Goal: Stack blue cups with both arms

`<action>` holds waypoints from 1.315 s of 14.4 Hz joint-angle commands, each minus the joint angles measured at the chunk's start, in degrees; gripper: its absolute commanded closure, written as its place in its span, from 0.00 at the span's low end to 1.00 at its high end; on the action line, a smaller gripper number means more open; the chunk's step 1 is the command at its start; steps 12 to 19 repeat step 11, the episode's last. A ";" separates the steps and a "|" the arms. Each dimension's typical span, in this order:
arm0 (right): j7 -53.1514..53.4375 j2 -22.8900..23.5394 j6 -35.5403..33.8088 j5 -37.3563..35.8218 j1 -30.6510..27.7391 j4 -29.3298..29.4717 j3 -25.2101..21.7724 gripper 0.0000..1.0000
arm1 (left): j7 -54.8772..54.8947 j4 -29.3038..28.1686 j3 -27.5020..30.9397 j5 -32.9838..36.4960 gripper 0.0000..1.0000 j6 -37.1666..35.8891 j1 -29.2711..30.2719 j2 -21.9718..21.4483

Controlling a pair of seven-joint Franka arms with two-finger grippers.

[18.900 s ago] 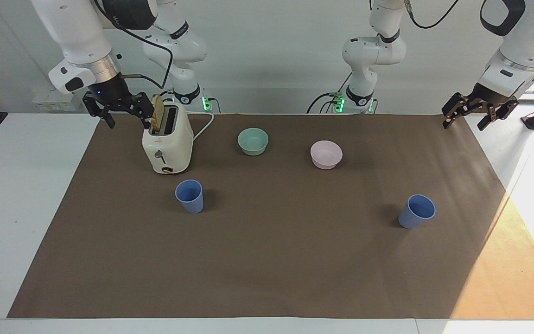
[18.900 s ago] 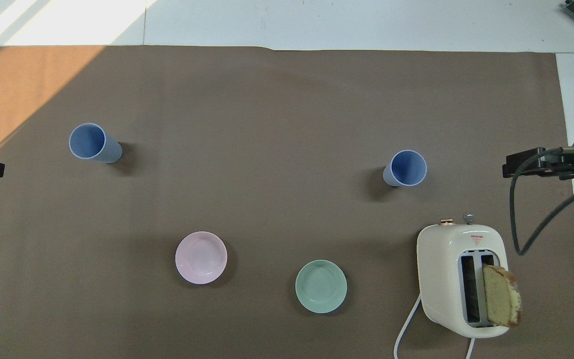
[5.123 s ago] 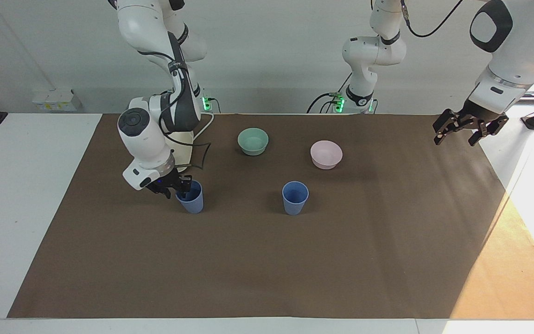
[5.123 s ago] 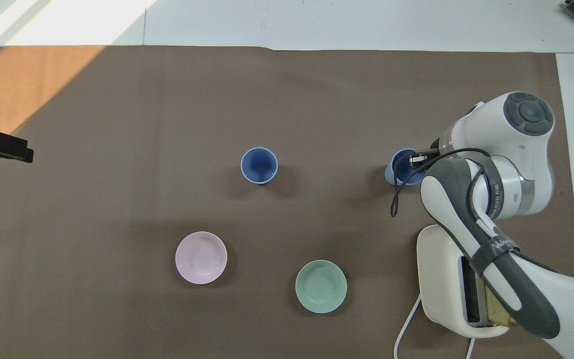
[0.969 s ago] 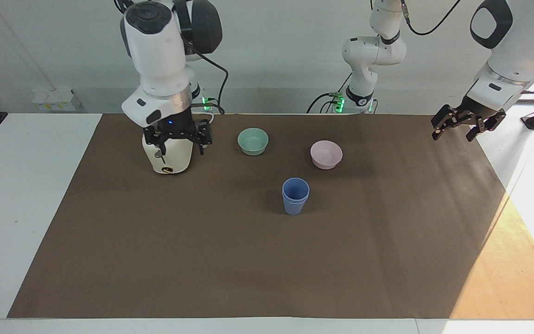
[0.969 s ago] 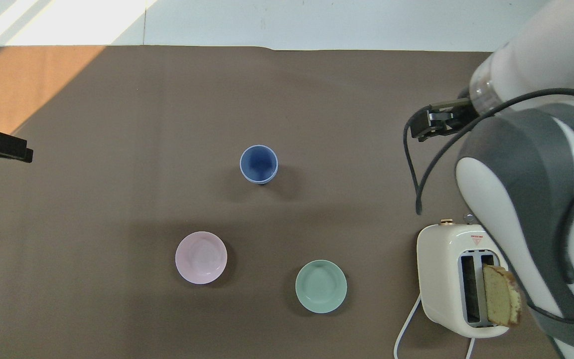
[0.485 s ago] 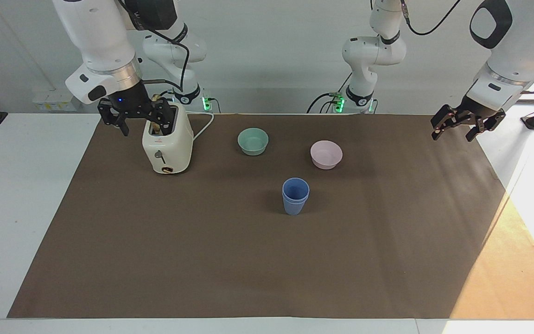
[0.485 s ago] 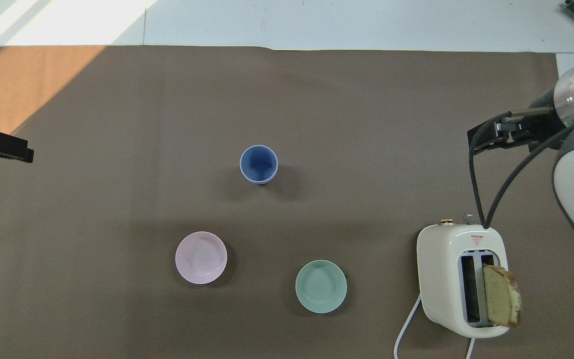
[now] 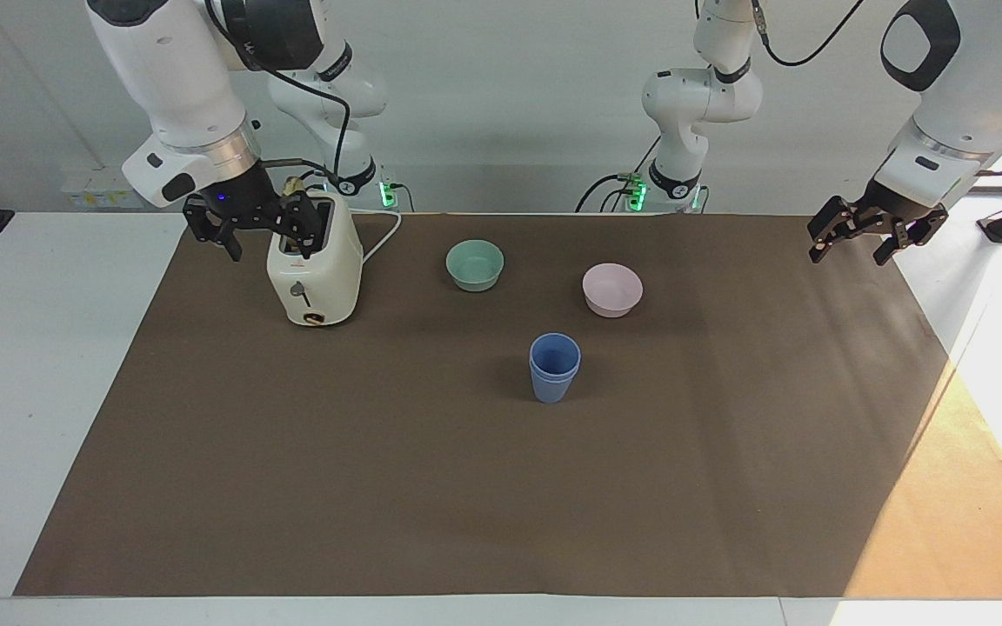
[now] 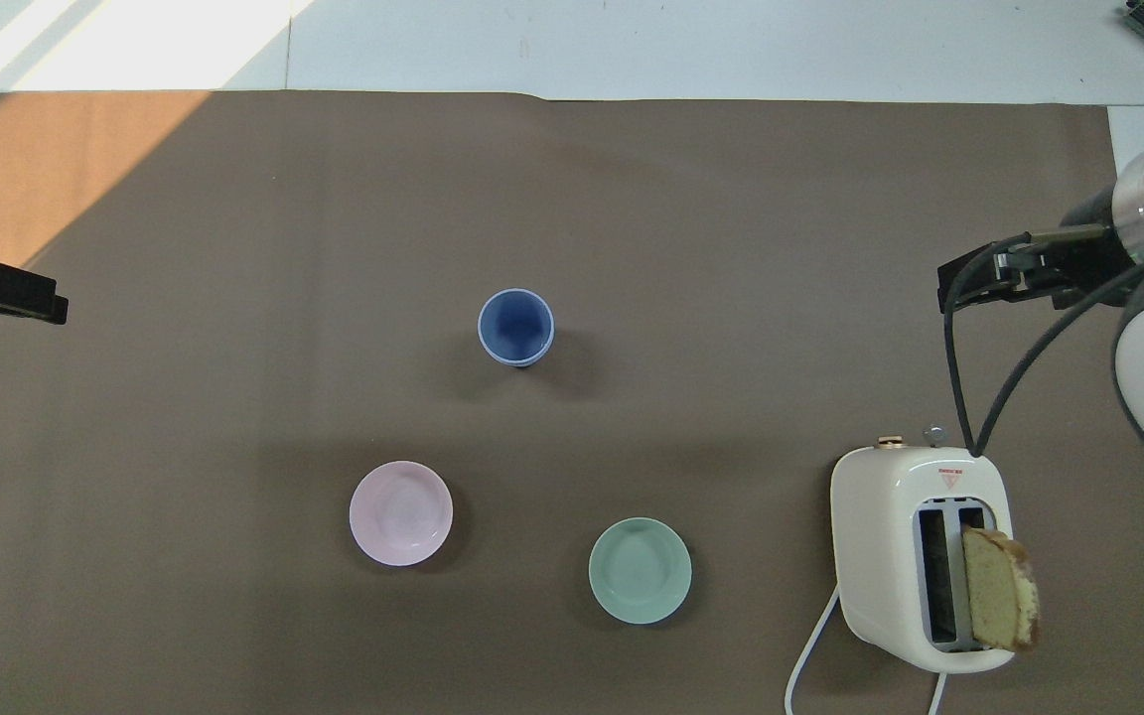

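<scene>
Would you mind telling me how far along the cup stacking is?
Done: the blue cups stand nested as one stack mid-mat. In hand: nothing; the right gripper hangs open by the toaster, the left gripper open over the mat's edge. Left: seemingly nothing.

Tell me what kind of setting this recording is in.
Most likely a robotics lab staged as a kitchen: two white arms bolted at a table covered by a brown mat, with a toaster, bowls and stacked blue cups.
</scene>
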 commanded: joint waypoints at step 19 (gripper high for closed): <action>-1.60 -1.90 1.74 1.27 -1.04 -2.55 0.55 0.00 | 0.17 -3.27 0.04 0.60 0.00 -2.70 -0.43 -3.02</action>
